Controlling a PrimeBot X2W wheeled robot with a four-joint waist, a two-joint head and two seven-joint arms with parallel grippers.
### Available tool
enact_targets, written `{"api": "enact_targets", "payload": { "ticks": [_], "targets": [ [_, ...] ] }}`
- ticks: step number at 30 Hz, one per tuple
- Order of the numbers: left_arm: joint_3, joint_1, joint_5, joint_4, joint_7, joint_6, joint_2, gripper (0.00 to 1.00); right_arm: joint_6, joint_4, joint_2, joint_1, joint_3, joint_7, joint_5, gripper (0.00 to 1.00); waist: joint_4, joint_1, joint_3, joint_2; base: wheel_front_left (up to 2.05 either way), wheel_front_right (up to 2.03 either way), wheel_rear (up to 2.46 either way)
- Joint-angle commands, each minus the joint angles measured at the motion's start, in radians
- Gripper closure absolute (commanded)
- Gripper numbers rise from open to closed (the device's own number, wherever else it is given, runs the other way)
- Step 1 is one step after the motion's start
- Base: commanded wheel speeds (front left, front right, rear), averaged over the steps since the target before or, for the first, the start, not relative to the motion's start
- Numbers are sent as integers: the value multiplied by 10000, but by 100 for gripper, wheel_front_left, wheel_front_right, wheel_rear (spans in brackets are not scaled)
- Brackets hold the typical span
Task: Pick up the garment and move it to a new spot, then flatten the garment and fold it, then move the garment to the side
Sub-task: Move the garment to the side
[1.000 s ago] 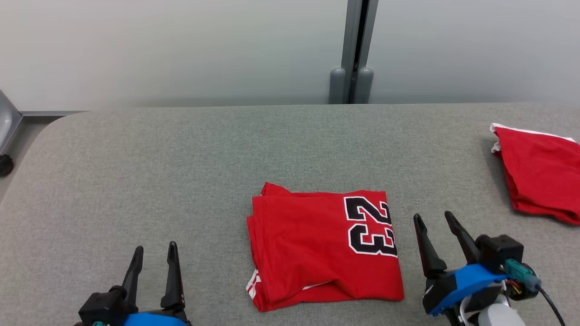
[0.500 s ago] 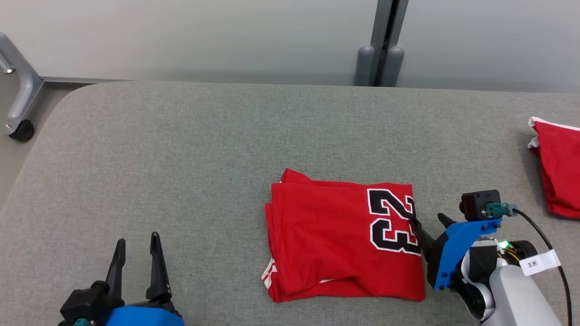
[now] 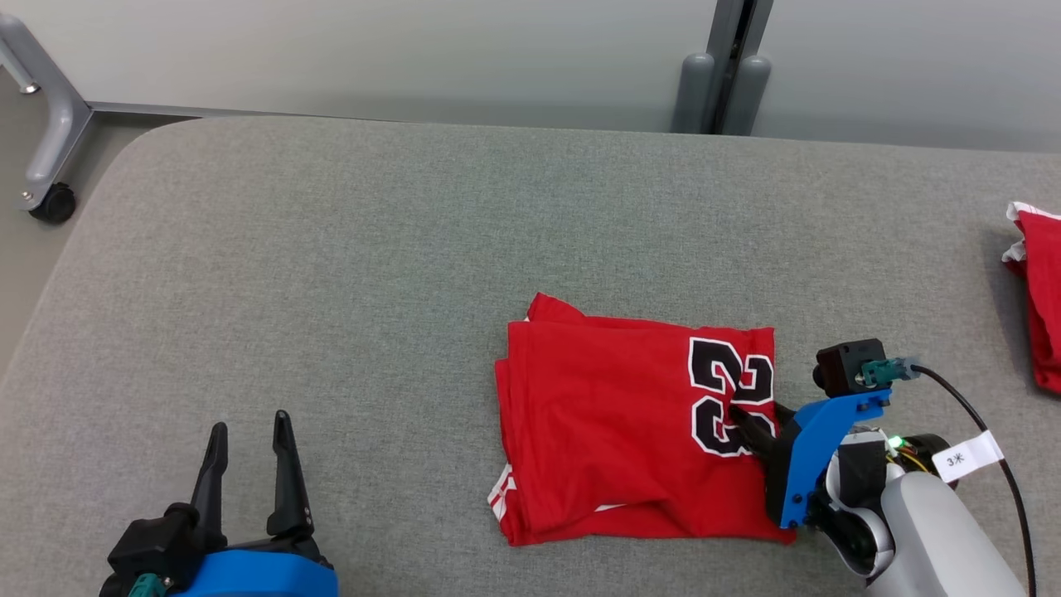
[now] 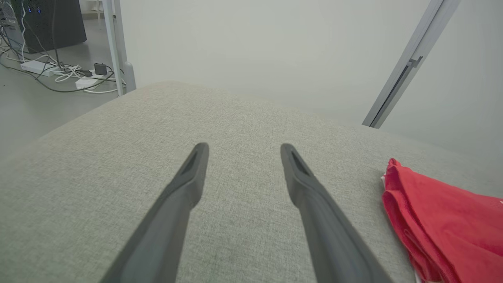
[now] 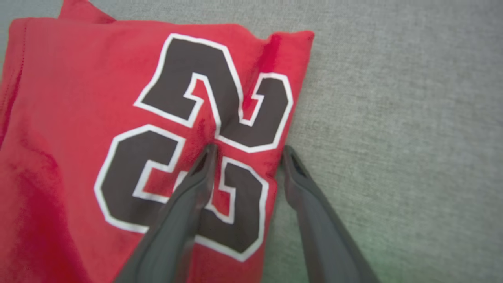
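A folded red garment point(image 3: 613, 431) with a black "23" lies on the grey table point(image 3: 331, 249), near its front edge. My right gripper point(image 3: 758, 412) is tipped down onto the garment's right edge. In the right wrist view the right gripper point(image 5: 249, 148) straddles that edge of the garment point(image 5: 78, 118): one finger presses on the printed digits, the other touches the table just beside the cloth, and a ridge of fabric rises between them. The fingers still stand apart. My left gripper point(image 3: 250, 423) is open at the front left, well left of the garment point(image 4: 440, 220), and holds nothing point(image 4: 244, 146).
Another red cloth point(image 3: 1043, 332) lies at the table's right edge. A grey frame leg with a caster point(image 3: 50, 199) stands on the floor beyond the rounded far left corner. A grey post point(image 3: 721, 83) runs up the wall behind.
The head camera has shifted. My right gripper has tipped down from beside the garment onto its right edge, and its fingers have drawn a little closer, bunching the cloth. The left gripper has moved a little.
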Motion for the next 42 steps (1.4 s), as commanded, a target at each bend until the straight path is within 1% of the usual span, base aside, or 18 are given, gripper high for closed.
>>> {"api": "enact_targets", "payload": {
  "ticks": [1,6,11,20,23,27,30,33,37,42],
  "targets": [
    [-11,-180,97,-11,-45,-50,-19,0,3,154,-31,-152,89,-233,-9,100,-65,-1,1,0,0,0,0],
    [-21,-166,268,-128,-45,-122,-22,0,1,248,-156,-547,8,-969,-91,100,-497,-1,-18,0,0,0,0],
    [-62,-168,467,-464,-44,-167,68,0,1,106,-349,-855,-155,-1366,-85,100,-1304,-1,109,0,0,0,0],
    [-425,-425,723,-843,119,-224,214,0,3,-754,-778,-1098,-347,-1473,-84,100,-3399,-1,732,0,0,0,0],
    [-425,-511,750,-930,213,-210,342,0,3,-997,-710,-1242,-352,-1486,13,100,-4132,-1,945,0,0,0,0],
    [-482,-684,832,-1036,378,-222,509,0,3,-1160,-567,-1302,-379,-1554,56,100,-4813,-1,1154,0,0,0,0],
    [-576,-765,881,-1131,494,-234,590,0,3,-1231,-510,-1351,-336,-1634,112,100,-5103,-1,1270,0,0,0,0],
    [-663,-847,925,-1244,623,-229,660,0,3,-1246,-473,-1397,-315,-1695,131,100,-5225,-1,1375,0,0,0,0],
    [-691,-846,918,-1307,721,-203,715,0,3,-1289,-475,-1612,-248,-1722,124,100,-5167,-1,1461,0,0,0,0],
    [-667,-849,838,-1251,684,-153,725,0,3,-1289,-820,-2421,-91,-1439,11,100,-4921,-1,1477,0,0,0,0]
  ]
}}
